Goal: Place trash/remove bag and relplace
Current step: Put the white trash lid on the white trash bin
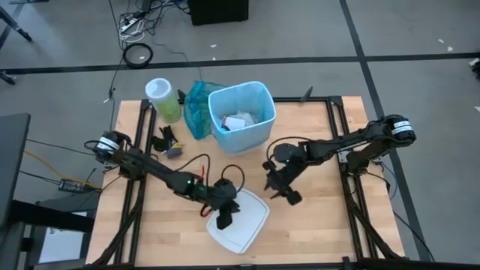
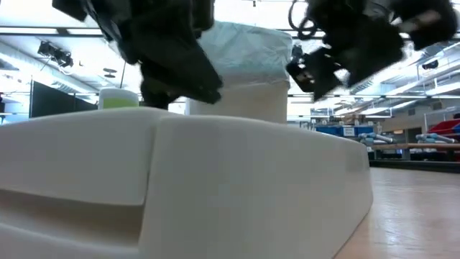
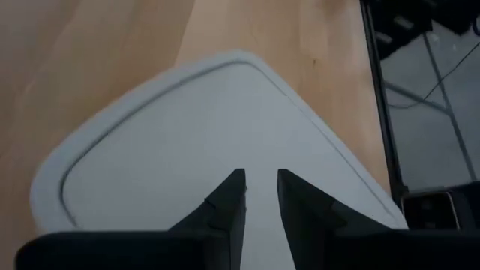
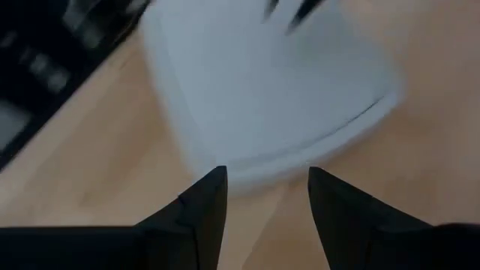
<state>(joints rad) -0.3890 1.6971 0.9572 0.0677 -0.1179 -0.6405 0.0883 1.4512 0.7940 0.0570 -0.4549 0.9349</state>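
Here the bag, sky-blue, lines the white bin at the table's far middle, with trash inside. Against the bin's left side sit a teal-green bag and a white-lidded green container. Nearer than the bin lies a white lid. The left gripper hovers over the lid, jaws slightly parted, empty. The right gripper, beside the lid, has jaws spread, empty.

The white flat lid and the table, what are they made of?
The white flat rounded lid looks like smooth, matte moulded plastic: even colour, a raised rim, soft corners. The pale brown table looks like wood, with fine grain lines, probably sealed.
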